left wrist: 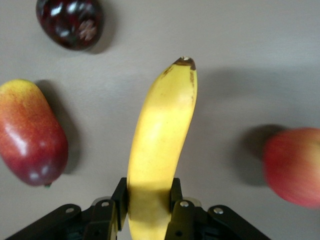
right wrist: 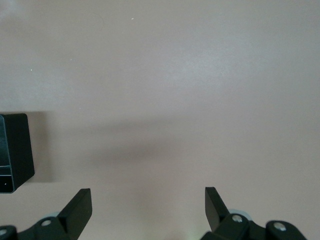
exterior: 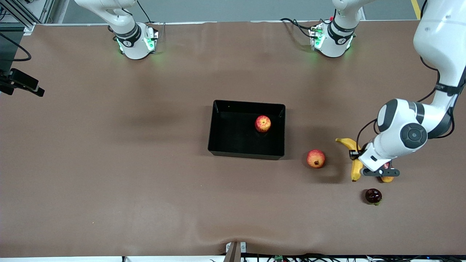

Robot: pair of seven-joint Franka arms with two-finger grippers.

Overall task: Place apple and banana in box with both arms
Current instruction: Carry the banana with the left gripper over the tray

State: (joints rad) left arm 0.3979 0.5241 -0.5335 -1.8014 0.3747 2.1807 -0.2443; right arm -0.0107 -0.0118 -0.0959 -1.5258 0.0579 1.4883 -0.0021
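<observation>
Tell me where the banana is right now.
The banana is held above the table toward the left arm's end, between the orange-red fruit and the mango, with the left gripper shut on it.

Two white jointed arms: each base (exterior: 135,40) is a rounded white housing with a black band, a small dark mark and green indicator lights, with black cables trailing beside it. The left arm (exterior: 407,131) shows grey-black circular joint caps, black joint bands and a thin black cable looping along its forearm. Both grippers, left gripper (left wrist: 147,210) and right gripper (right wrist: 148,207), are matte black, with angular fingers (right wrist: 80,207) and silver screw heads at the knuckles.
</observation>
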